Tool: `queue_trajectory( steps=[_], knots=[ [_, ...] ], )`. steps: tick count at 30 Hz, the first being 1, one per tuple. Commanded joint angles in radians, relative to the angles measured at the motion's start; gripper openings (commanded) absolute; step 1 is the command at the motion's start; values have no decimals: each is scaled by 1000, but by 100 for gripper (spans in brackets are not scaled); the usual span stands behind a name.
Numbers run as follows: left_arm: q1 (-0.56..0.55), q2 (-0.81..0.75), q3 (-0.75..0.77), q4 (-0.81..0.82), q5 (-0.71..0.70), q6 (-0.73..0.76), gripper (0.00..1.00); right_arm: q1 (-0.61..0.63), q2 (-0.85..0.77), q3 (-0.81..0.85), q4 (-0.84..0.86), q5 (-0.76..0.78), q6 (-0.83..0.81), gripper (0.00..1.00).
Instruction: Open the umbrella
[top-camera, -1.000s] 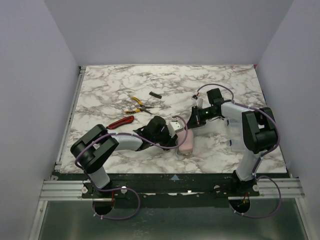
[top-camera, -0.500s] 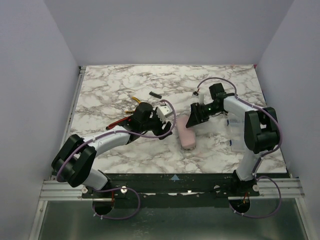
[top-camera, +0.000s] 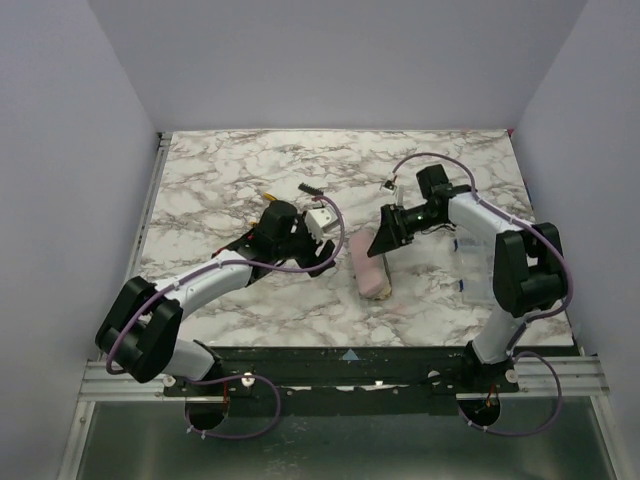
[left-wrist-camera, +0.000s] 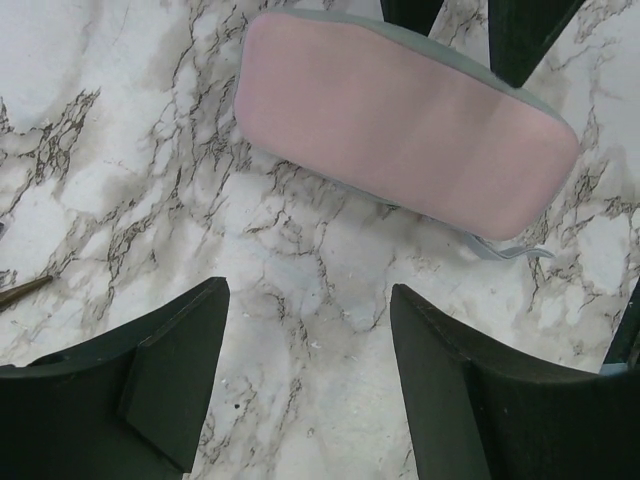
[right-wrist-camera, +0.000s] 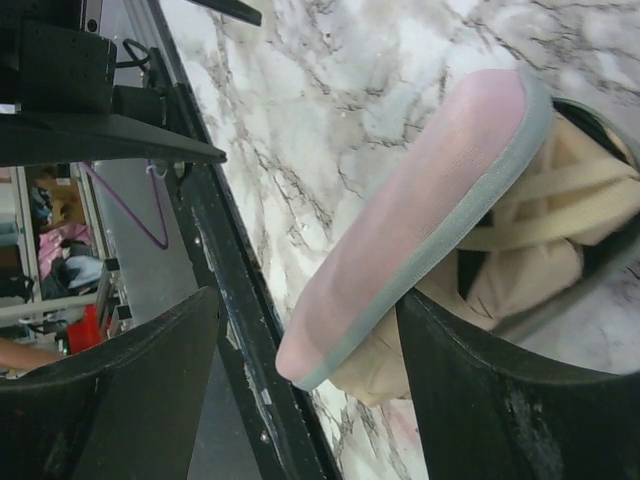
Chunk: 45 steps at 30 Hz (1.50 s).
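Note:
The umbrella (right-wrist-camera: 540, 250) shows as folded peach-beige fabric tucked in a pink soft case with a grey edge (right-wrist-camera: 420, 230). The case (top-camera: 369, 268) lies on the marble table between the two arms. My right gripper (top-camera: 383, 240) hovers at the case's far end, open. In the right wrist view the case's tip lies between the spread fingers of the right gripper (right-wrist-camera: 305, 300), and one finger (right-wrist-camera: 470, 380) sits close against the beige fabric. To the left of the case my left gripper (top-camera: 322, 260) is open over bare marble. In the left wrist view the left gripper (left-wrist-camera: 308, 300) stands apart from the case (left-wrist-camera: 400, 140).
Yellow-handled pliers (top-camera: 267, 197) peek out behind the left wrist. A small black part (top-camera: 310, 189) lies further back. A thin tool tip (left-wrist-camera: 20, 292) shows at the left. The table's dark front edge (right-wrist-camera: 240, 330) runs close to the case.
The left gripper opened wider and pulled up and slightly to the left. The right gripper opened from shut. The case slid slightly left and now lies loose.

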Motion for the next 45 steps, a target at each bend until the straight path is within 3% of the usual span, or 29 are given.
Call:
queue_trajectory(
  steps=[1, 6, 10, 11, 16, 23, 28, 35, 42, 45],
  knots=[
    [12, -52, 28, -12, 15, -42, 68, 73, -8, 7, 69, -49, 58, 75],
    [38, -102, 3, -13, 9, -149, 69, 186, 12, 40, 165, -18, 113, 80],
    [101, -118, -18, -40, 19, -275, 69, 278, 23, 51, 222, 68, 97, 92],
    [122, -119, -24, -41, 17, -296, 69, 291, 34, 48, 232, 93, 90, 99],
    [195, -140, -78, -63, -31, -275, 70, 371, 71, 17, 291, 333, 47, 100],
    [272, -128, -73, -116, -28, -259, 70, 429, 38, 7, 263, 487, -92, 100],
    [274, -125, -60, -93, -6, -261, 70, 430, -25, 70, 161, 425, -125, 100],
    [273, -95, -29, -80, 21, -261, 70, 415, -126, 58, 150, 435, -97, 100],
    [273, -86, -10, -74, 48, -251, 70, 240, -204, 63, 161, 461, 52, 96],
    [273, -74, -1, -74, 52, -254, 69, 186, -260, 31, 183, 583, 129, 92]
  ],
)
